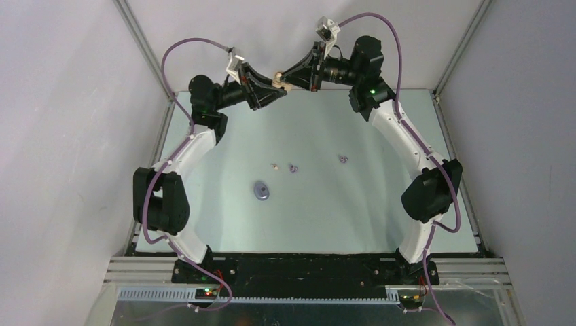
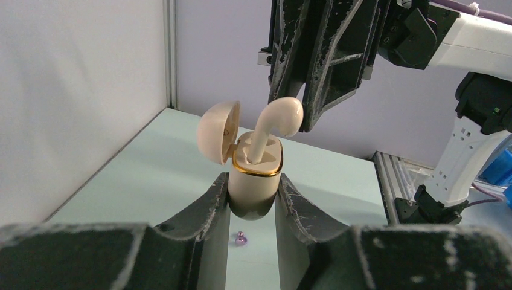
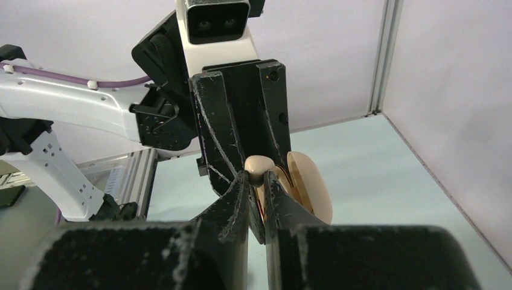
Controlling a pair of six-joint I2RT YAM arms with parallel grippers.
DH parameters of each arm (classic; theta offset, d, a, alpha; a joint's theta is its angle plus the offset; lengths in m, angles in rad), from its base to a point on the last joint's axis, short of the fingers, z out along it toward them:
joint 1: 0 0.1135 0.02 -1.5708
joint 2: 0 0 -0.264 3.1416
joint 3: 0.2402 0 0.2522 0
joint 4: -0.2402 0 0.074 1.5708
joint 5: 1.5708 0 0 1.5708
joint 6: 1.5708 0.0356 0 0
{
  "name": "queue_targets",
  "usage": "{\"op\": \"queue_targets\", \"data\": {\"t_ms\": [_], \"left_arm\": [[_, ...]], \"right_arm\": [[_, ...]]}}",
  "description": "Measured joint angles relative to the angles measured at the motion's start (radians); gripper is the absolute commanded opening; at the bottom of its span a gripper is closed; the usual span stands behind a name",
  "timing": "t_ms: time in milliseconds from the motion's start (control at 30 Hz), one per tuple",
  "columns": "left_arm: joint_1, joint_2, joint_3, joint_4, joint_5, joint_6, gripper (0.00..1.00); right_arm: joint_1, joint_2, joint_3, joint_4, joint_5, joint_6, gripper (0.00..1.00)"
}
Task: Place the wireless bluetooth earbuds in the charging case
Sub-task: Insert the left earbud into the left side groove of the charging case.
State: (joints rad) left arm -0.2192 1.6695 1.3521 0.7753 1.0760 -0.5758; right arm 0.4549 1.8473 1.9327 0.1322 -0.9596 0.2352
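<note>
Pinching cream earbud [image 2: 280, 116], right hand [image 3: 256, 181] holds it in case [image 2: 254, 184] gripped by left hand [image 2: 252, 202].

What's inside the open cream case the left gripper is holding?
A cream earbud, pinched by the right gripper, has its stem in the case. The other slot is empty.

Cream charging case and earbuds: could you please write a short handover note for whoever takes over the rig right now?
Left gripper: shut on the cream charging case, upright in the air, lid open.
Right gripper: shut on a cream earbud, stem partly in a case slot, not seated.
On the table: second cream earbud, a purple earbud beside it, another purple earbud toward the right arm, purple case nearer the bases.
Done: nothing fully seated. Left: seat this earbud, then the other three.
</note>
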Motion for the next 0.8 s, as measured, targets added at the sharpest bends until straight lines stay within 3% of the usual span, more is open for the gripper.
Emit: {"op": "queue_targets", "data": {"t_ms": [800], "left_arm": [[0.003, -0.001, 0.0, 0.002, 0.01, 0.004, 0.01]], "right_arm": [[0.002, 0.011, 0.02, -0.06, -0.018, -0.037, 0.0]]}}
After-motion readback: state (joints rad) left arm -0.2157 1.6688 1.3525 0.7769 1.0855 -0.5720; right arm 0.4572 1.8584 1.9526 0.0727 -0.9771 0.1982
